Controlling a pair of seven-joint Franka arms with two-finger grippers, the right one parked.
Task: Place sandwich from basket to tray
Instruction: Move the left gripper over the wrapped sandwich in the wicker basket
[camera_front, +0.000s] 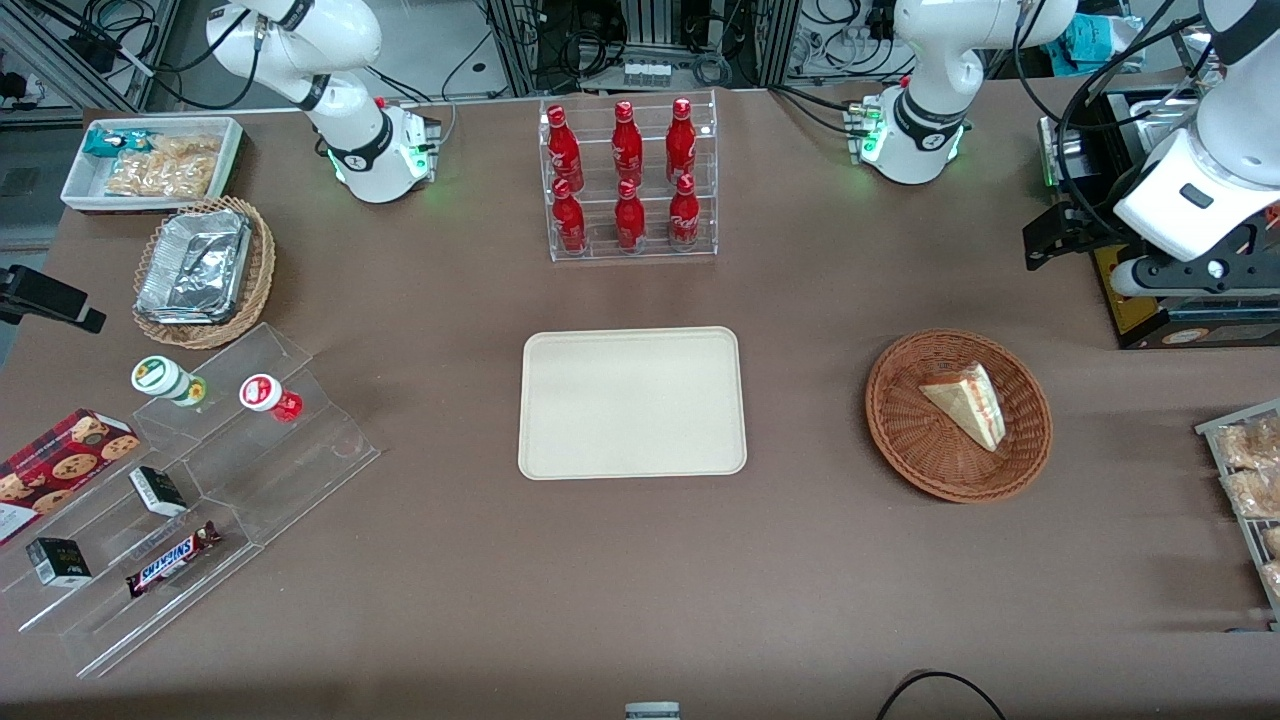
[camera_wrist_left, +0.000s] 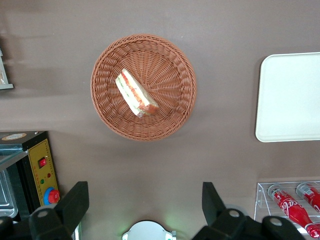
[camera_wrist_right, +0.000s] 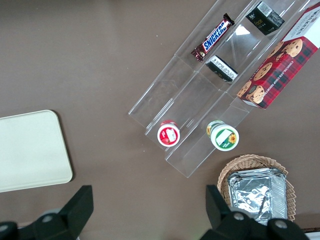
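A round, shallow basket (camera_front: 958, 415) of reddish-brown woven wicker is sitting on the flat, matte brown surface (camera_front: 640, 580), toward the working arm's end. Inside it, a triangular wedge of sandwich (camera_front: 968, 404) is lying on its side, its pale bread smooth against the ribbed weave, with red and green filling layers showing along the cut edge. Well apart from the basket, near the middle of the surface, a flat cream-beige tray (camera_front: 632, 402) with rounded corners and a low raised rim is lying with nothing on it. Farther from the front camera than the tray, a clear acrylic rack (camera_front: 630, 180) is holding glossy red bottles (camera_front: 627, 132) in stepped rows. Toward the parked arm's end, a lighter tan wicker basket (camera_front: 258, 289) is holding crinkled foil containers, and clear stepped shelves (camera_front: 190, 490) are carrying small snack items. The left arm's hand (camera_wrist_left: 145, 200) is hanging high above the surface, away from the basket and pointing straight down; in the wrist view its two dark fingers (camera_wrist_left: 75, 202) are standing wide apart, holding nothing and touching nothing, with the basket and sandwich visible far below. In the front view the white arm is reaching in from the edge, its hand mostly in view.
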